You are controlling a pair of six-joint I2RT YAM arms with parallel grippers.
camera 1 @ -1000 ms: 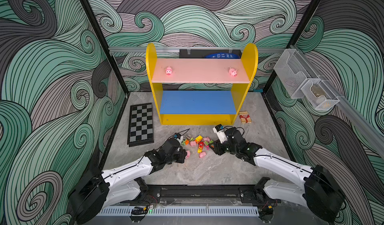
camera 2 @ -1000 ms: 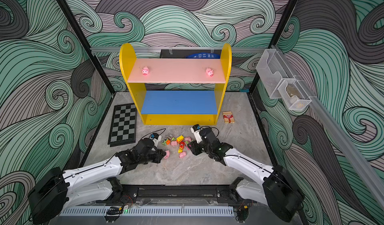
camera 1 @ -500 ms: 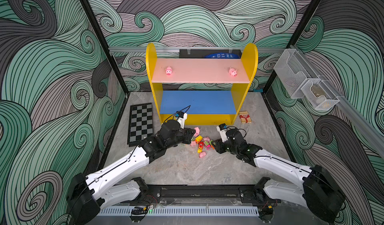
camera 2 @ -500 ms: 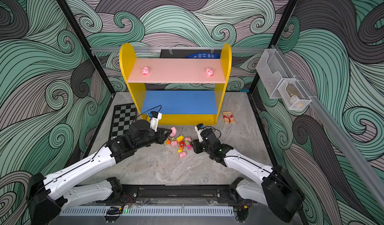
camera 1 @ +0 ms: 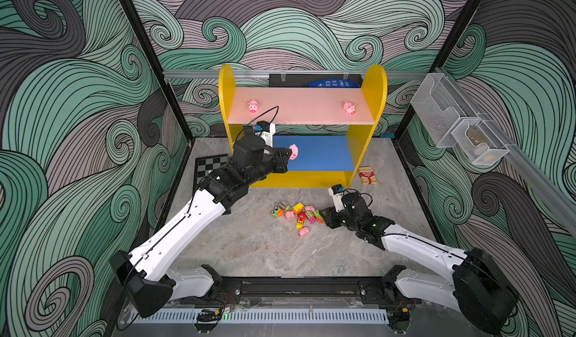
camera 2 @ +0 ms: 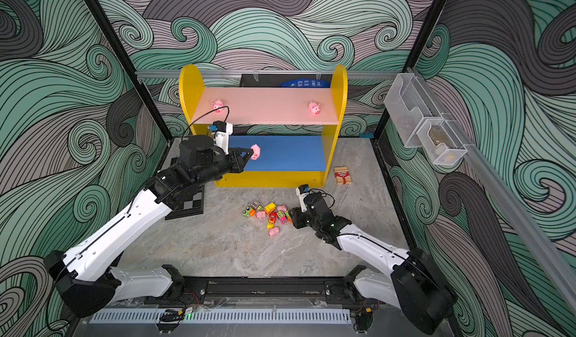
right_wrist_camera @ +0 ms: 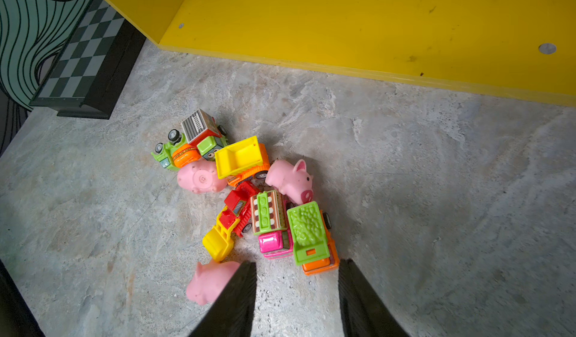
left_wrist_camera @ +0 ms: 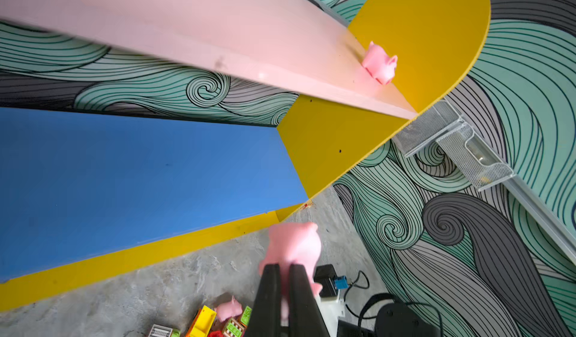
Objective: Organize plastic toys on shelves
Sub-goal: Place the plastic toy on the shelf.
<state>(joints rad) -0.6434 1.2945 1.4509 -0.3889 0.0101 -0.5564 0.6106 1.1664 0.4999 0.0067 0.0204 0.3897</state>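
Two pigs [camera 1: 253, 106] sit on the shelves' [camera 1: 372, 83] pink board [camera 1: 299, 105]. The left gripper [camera 1: 288, 154] clenches a third pig [camera 1: 294, 151] in mid-air before the shelves, its rump buried between the fingers [left_wrist_camera: 269, 295]. The right gripper [right_wrist_camera: 297, 265] gapes empty beside the floor pile [camera 1: 296, 215], one finger half-covering a fallen pig [right_wrist_camera: 207, 281].

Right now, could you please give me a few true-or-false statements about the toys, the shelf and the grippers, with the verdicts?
1. The left gripper is shut on a pig. True.
2. Three pigs stand on the pink board. False: two, a pig near one end and a pig near the other.
3. The right gripper grips a car. False: it is open and holds nothing, beside the toy pile.
4. The card box lies on the table beside the shelf. True.
5. The checkerboard lies on the blue board. False: it lies on the table beside the shelf.
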